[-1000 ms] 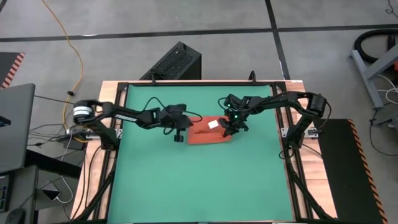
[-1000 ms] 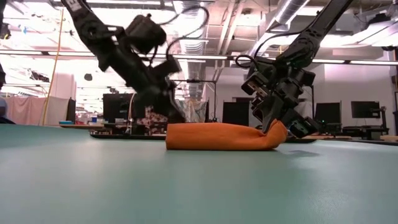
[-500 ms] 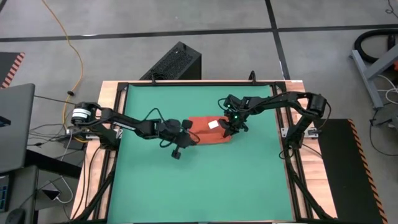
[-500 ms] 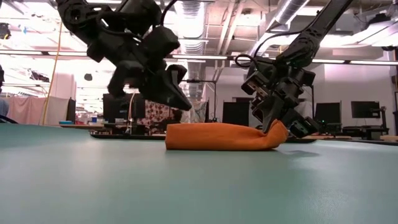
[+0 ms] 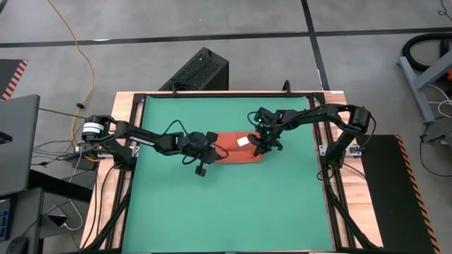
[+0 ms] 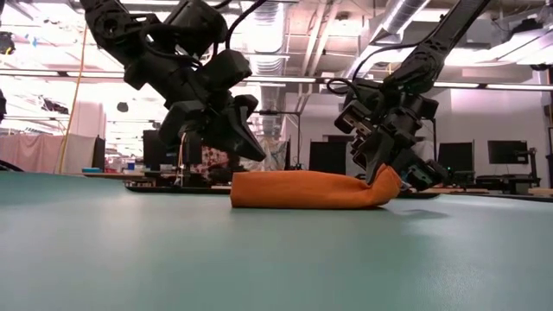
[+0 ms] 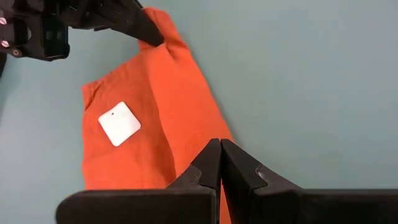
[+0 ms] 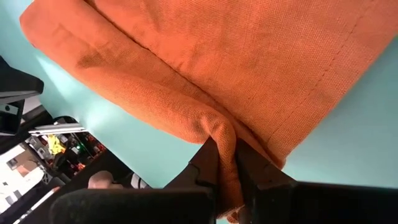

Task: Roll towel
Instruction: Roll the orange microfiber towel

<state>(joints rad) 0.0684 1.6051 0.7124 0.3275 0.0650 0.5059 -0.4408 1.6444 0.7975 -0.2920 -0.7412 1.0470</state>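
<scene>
towel (image 5: 236, 148) mid-mat (image 5: 212, 212) | L gripper (image 5: 214, 152) left end | R gripper (image 5: 260, 147) right end

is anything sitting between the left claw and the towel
Nothing visible is. The left claw, shut, hangs over the towel at its left end with only bare green mat around. The right claw is pinched on the towel's opposite end, out of the way.

This looks like a robotics lab or open workshop hall. A green mat (image 5: 226, 204) covers a wood-edged table (image 5: 339, 99) standing on a grey tiled floor (image 5: 141, 21), where a yellow cable (image 5: 81, 42) trails. Beyond the table, exposed ceiling ducts (image 6: 268, 26), strip lights (image 6: 518, 86) and dark monitors (image 6: 505, 152) fill the room, perhaps on workbenches.
</scene>
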